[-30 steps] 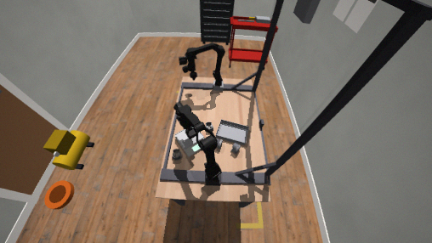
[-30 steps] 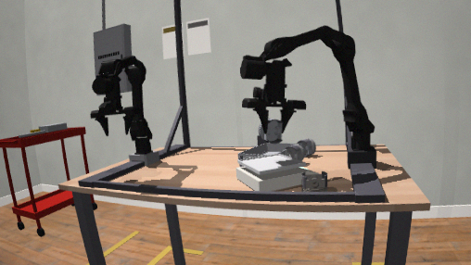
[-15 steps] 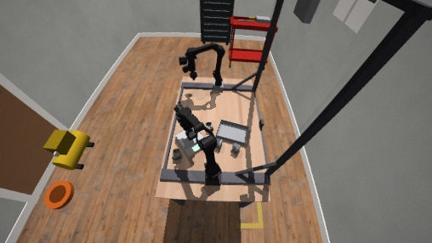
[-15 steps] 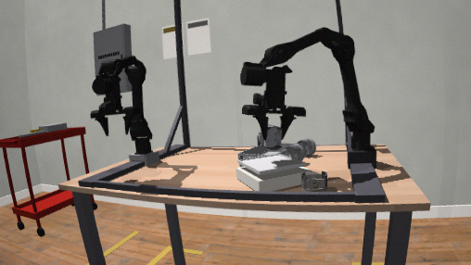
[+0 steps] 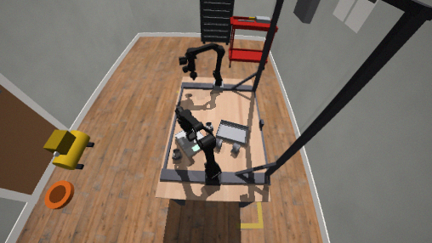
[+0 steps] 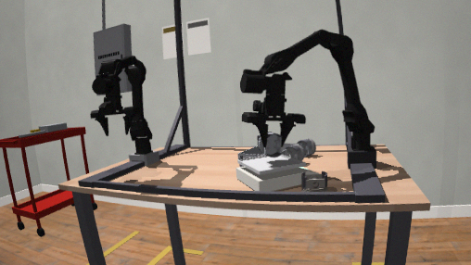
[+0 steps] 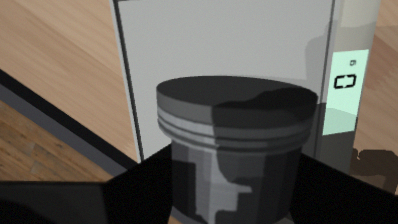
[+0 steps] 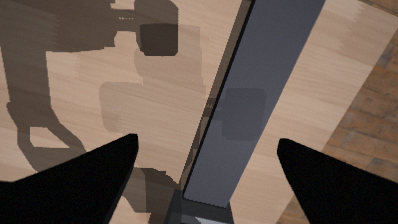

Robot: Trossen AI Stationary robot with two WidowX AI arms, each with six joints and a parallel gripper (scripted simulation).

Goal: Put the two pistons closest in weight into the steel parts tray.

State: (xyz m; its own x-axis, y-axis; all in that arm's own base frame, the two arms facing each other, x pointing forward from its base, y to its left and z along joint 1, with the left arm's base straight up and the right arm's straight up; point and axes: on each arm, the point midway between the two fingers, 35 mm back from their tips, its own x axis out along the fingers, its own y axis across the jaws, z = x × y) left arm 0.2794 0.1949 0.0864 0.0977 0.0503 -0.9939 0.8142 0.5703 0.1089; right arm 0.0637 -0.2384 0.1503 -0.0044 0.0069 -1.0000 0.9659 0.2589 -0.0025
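Nearest the exterior camera, a loose piston [image 5: 176, 155] [image 6: 315, 182] is lying on the table [image 5: 225, 106] [image 6: 209, 159] [image 8: 75, 70], just beside the scale [image 5: 193, 152] [image 6: 274, 182] [image 7: 225, 40]. The scale's display [image 5: 196, 148] [image 7: 345, 82] is showing what looks like a zero, so the held part is apparently not bearing on the pan.

Over the scale, the left gripper [image 5: 191, 136] [image 6: 273, 143] [image 7: 226, 149] is gripping a piston, the held piston [image 6: 274, 149] [image 7: 237, 122], crown up in the wrist view. The step in hand is, in my judgement, a weighing.

Risks are as follows. A release above the pan could be tipping the part; an off-centre set-down could be catching the pan's edge. Fingers bearing on the part during a reading could be falsifying the weight and so the choice of pair.

Beyond, the steel parts tray [image 5: 232, 133] is showing no piston inside in the top view. Two more pistons [image 5: 218, 144] [image 5: 235, 148] are standing just beside it, and another dark part, possibly a piston [image 5: 208, 126], is sitting between scale and tray. A careless reach could be knocking these together or mixing up weighed parts.

At the table's other end, the right gripper [image 5: 193, 76] [image 6: 117, 133] [image 8: 208, 143] is hanging wide, holding nothing.
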